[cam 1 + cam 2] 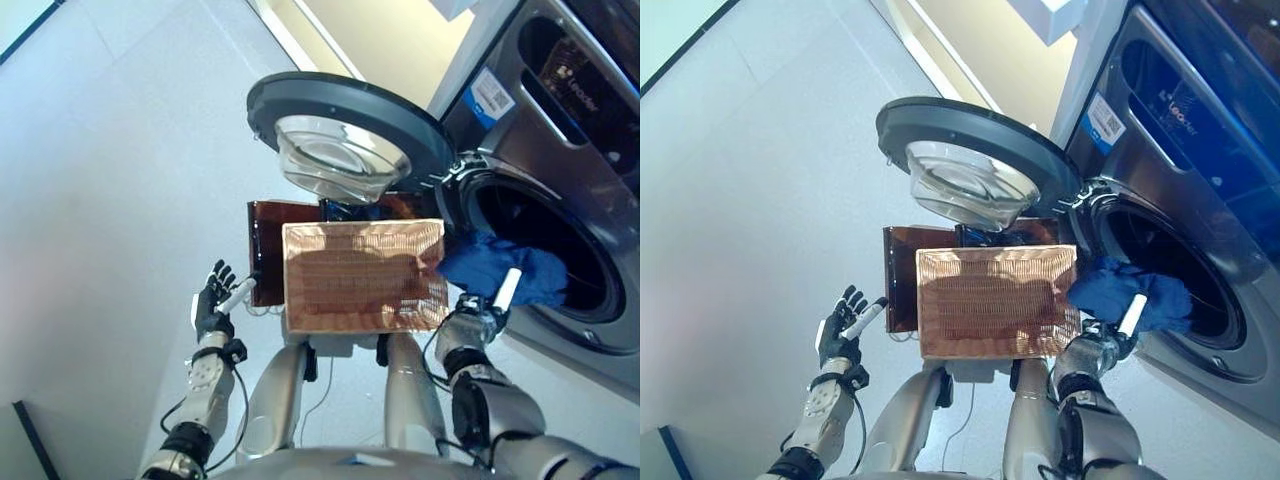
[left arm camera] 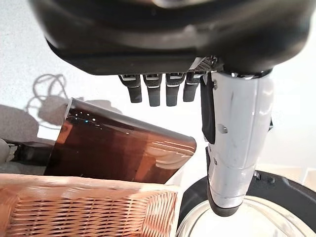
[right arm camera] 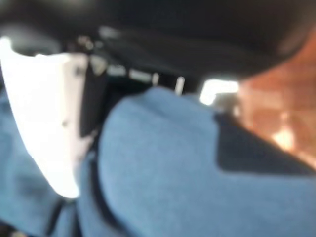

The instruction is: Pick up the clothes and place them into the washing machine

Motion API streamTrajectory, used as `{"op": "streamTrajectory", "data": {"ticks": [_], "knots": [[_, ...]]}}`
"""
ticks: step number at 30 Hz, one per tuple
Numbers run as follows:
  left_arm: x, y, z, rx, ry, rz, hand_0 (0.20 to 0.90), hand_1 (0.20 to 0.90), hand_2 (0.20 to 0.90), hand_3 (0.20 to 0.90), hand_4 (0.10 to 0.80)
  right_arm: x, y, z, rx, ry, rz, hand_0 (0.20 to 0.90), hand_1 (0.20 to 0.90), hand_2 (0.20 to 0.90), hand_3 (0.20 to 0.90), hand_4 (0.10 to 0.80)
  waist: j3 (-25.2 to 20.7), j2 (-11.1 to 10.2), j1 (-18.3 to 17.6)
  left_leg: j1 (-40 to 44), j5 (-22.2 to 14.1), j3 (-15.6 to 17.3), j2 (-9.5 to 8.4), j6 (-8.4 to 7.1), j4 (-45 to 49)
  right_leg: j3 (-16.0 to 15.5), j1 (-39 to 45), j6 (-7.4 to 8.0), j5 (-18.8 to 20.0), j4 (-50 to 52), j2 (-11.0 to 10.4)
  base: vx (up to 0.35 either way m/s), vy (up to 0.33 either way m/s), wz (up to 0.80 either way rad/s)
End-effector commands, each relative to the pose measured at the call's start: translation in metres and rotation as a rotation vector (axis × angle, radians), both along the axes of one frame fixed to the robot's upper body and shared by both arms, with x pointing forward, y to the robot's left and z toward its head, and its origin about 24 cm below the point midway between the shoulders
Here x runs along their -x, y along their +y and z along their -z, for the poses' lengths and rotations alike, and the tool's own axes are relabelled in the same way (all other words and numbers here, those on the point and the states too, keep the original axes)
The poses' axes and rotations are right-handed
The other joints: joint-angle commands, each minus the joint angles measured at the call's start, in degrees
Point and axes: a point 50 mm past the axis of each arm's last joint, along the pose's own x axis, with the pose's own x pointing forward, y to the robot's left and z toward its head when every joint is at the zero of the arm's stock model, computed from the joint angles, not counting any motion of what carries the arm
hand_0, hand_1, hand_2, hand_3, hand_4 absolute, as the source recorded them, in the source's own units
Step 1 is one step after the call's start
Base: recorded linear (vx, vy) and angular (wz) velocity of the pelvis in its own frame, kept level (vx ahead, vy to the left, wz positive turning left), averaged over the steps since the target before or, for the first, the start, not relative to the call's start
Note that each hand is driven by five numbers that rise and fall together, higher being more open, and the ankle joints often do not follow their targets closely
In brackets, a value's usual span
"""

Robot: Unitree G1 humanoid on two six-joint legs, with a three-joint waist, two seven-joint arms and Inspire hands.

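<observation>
A blue garment hangs over the lower rim of the washing machine's round opening. My right hand is just below it, fingers curled in the cloth, white-covered thumb up; the right wrist view shows the blue garment pressed against the hand. The shallow wicker basket rests on the dark brown box, and its inside looks bare. A dark blue cloth shows behind the basket. My left hand is open and empty, left of the box, with straight fingers.
The machine's round door stands open above the basket, its glass bowl facing down. The machine's grey front fills the right side. Pale floor lies to the left.
</observation>
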Motion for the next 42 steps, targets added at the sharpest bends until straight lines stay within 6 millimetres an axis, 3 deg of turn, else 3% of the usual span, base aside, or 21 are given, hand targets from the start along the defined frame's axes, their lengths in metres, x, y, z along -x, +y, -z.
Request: {"op": "streamTrajectory", "data": {"ticks": [1, 9, 11, 17, 21, 22, 28, 35, 39, 40, 41, 42], "knots": [[-0.006, 0.011, -0.014, -0.027, -0.098, -0.028, 0.9, 0.9, 0.9, 0.9, 0.8, 0.012, -0.054, -0.031, 0.131, -0.025, 0.183, 0.2, 0.2, 0.2, 0.2, 0.3, -1.52, 1.57, 1.56, 0.67, -4.19, 1.79, -4.79, -0.1, -1.44, -1.21, 1.17, -2.22, 4.0, -9.6, 2.49, 0.0, 0.0, 0.0], [0.001, 0.016, -0.008, -0.04, -0.066, -0.01, 0.9, 0.9, 0.9, 0.9, 0.8, 0.001, -0.1, -0.096, 0.266, -0.104, 0.25, 0.2, 0.2, 0.2, 0.2, 0.3, -2.51, 2.6, 2.34, 0.97, -4.11, 2.16, -4.75, -0.28, -2.37, -0.7, 0.65, -2.14, 3.46, -9.19, 2.56, 0.013, -0.005, -0.02], [0.002, 0.017, -0.007, -0.038, -0.061, -0.009, 0.9, 0.9, 0.9, 0.9, 0.8, 0.0, -0.102, -0.102, 0.274, -0.116, 0.26, 0.2, 0.2, 0.2, 0.2, 0.3, -2.53, 2.73, 2.4, 0.77, -3.83, 2.23, -4.71, -0.25, -2.38, -0.64, 0.37, -2.2, 3.85, -9.16, 2.64, 0.0, 0.0, 0.0], [0.001, 0.019, -0.01, -0.05, -0.075, 0.009, 0.9, 0.9, 0.9, 0.9, 0.8, -0.002, -0.126, -0.15, 0.352, -0.161, 0.32, 0.2, 0.2, 0.2, 0.2, 0.3, -3.0, 3.6, 2.75, 0.56, -3.51, 2.26, -4.82, -0.48, -3.12, -0.4, -0.61, -2.2, 3.61, -8.67, 2.52, 0.006, -0.001, 0.0], [0.0, 0.021, -0.014, -0.057, -0.092, 0.013, 0.9, 0.9, 0.9, 0.9, 0.8, -0.009, -0.133, -0.192, 0.435, -0.2, 0.314, 0.2, 0.2, 0.2, 0.2, 0.3, -3.03, 4.09, 3.06, 0.07, -3.25, 2.28, -4.74, -0.63, -3.31, -0.58, -1.33, -2.19, 3.81, -8.46, 2.43, 0.0, 0.0, 0.0], [0.001, 0.021, -0.014, -0.055, -0.092, 0.012, 0.9, 0.9, 0.9, 0.9, 0.8, -0.01, -0.132, -0.193, 0.436, -0.199, 0.313, 0.2, 0.2, 0.2, 0.2, 0.3, -2.99, 4.11, 2.97, 0.29, -3.59, 2.25, -4.8, -0.68, -3.28, -0.5, -1.19, -2.11, 3.31, -8.26, 2.38, 0.042, -0.006, 0.0], [0.004, 0.025, -0.014, -0.059, -0.086, 0.012, 0.9, 0.9, 0.9, 0.9, 0.8, -0.01, -0.139, -0.241, 0.52, -0.285, 0.354, 0.2, 0.2, 0.2, 0.2, 0.3, -3.72, 3.96, 3.08, -0.16, -3.32, 2.11, -4.93, -0.86, -3.34, -0.28, -2.32, -2.31, 3.28, -7.35, 2.39, 0.007, -0.001, 0.0], [0.002, 0.024, -0.016, -0.054, -0.097, 0.012, 0.9, 0.9, 0.9, 0.9, 0.8, -0.016, -0.135, -0.265, 0.552, -0.288, 0.342, 0.2, 0.2, 0.2, 0.2, 0.3, -3.96, 4.12, 3.27, -0.65, -3.33, 2.03, -4.93, -0.88, -3.34, -0.38, -2.96, -2.36, 3.44, -7.26, 2.4, 0.0, 0.0, 0.0], [0.003, 0.024, -0.014, -0.053, -0.087, 0.009, 0.9, 0.9, 0.9, 0.9, 0.8, -0.019, -0.132, -0.267, 0.564, -0.288, 0.327, 0.2, 0.2, 0.2, 0.2, 0.3, -3.85, 3.95, 3.13, -0.44, -3.64, 2.04, -4.93, -0.91, -3.34, -0.34, -2.88, -2.27, 3.09, -7.02, 2.37, 0.0, 0.0, 0.0], [0.003, 0.024, -0.014, -0.05, -0.088, 0.005, 0.9, 0.9, 0.9, 0.9, 0.8, -0.02, -0.13, -0.268, 0.572, -0.289, 0.317, 0.282, 0.282, 0.282, 0.282, 0.359, -3.82, 3.95, 3.12, -0.56, -3.36, 2.1, -4.84, -0.86, -3.34, -0.33, -3.13, -2.36, 3.48, -6.95, 2.42, 0.004, 0.013, -0.03], [0.003, 0.025, -0.014, -0.049, -0.086, 0.004, 0.9, 0.9, 0.9, 0.9, 0.8, -0.02, -0.131, -0.267, 0.574, -0.282, 0.314, 0.488, 0.488, 0.488, 0.488, 0.506, -3.83, 3.89, 3.08, -0.56, -3.37, 2.13, -4.84, -0.86, -3.34, -0.33, -3.13, -2.38, 3.46, -6.9, 2.44, 0.0, 0.0, 0.0], [0.004, 0.025, -0.014, -0.05, -0.085, 0.004, 0.9, 0.9, 0.9, 0.9, 0.8, -0.02, -0.131, -0.266, 0.575, -0.281, 0.314, 0.546, 0.546, 0.546, 0.546, 0.547, -3.88, 3.85, 3.05, -0.36, -3.65, 2.08, -4.89, -0.89, -3.34, -0.28, -2.96, -2.31, 3.05, -6.82, 2.39, 0.0, 0.0, 0.0]]}}
